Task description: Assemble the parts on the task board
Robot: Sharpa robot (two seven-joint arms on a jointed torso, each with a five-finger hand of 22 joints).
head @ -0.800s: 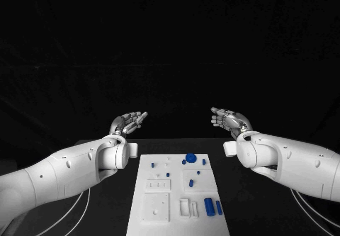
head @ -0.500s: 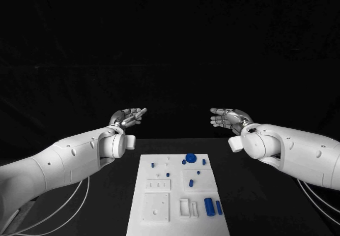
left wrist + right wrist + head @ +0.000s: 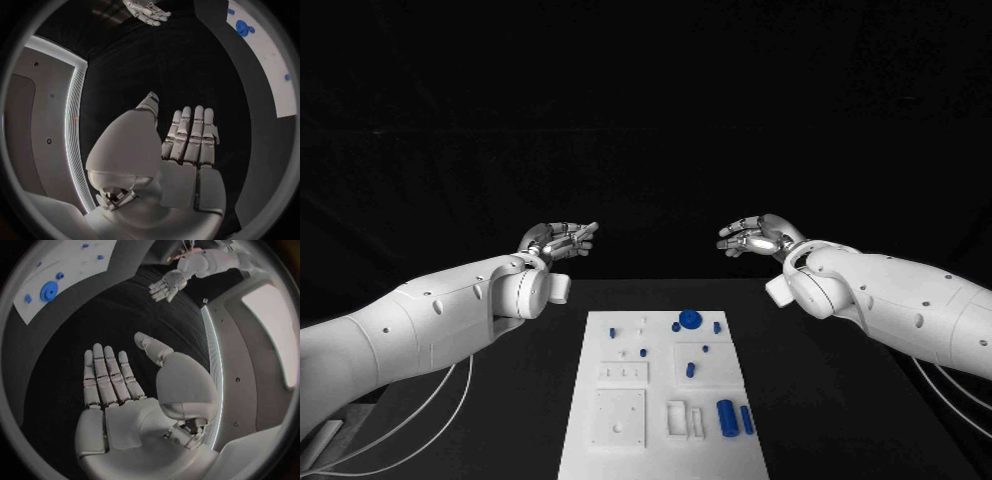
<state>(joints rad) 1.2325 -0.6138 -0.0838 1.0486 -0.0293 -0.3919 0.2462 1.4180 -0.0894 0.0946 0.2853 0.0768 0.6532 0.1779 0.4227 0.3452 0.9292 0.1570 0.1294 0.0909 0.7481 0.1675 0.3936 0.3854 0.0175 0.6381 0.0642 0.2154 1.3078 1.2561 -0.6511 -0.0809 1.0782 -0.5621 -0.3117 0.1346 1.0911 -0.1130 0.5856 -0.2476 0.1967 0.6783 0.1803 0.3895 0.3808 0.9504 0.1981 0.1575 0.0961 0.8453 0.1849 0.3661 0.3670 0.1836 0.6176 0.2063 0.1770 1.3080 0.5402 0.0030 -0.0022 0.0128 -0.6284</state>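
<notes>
Hovering open-handed beyond the board

Raised above the far end of the black table [image 3: 516, 400]: both silver many-fingered hands, well apart, palms turned toward each other. Left hand [image 3: 557, 241] at the end of the white left arm [image 3: 430, 320], fingers extended and lying side by side, holding nothing; same flat, empty palm seen from the left wrist camera [image 3: 187, 145]. Right hand [image 3: 759, 236] at the end of the white right arm [image 3: 891, 305], fingers loosely spread, slightly curved, nothing between them; flat and empty in the right wrist view [image 3: 115, 385].

Lying lengthwise in the middle of the table, nearer than both hands and untouched: white rectangular task board [image 3: 661, 455]. Resting on it, small blue parts: round blue disc-shaped piece [image 3: 689, 320] near the far edge, short blue peg [image 3: 688, 370] toward the middle, larger blue cylinder [image 3: 726, 417] near the right-hand near corner with a thinner blue rod [image 3: 746, 421] just beside it. White square block with a hole [image 3: 619, 421] on the near left portion of the board.
</notes>
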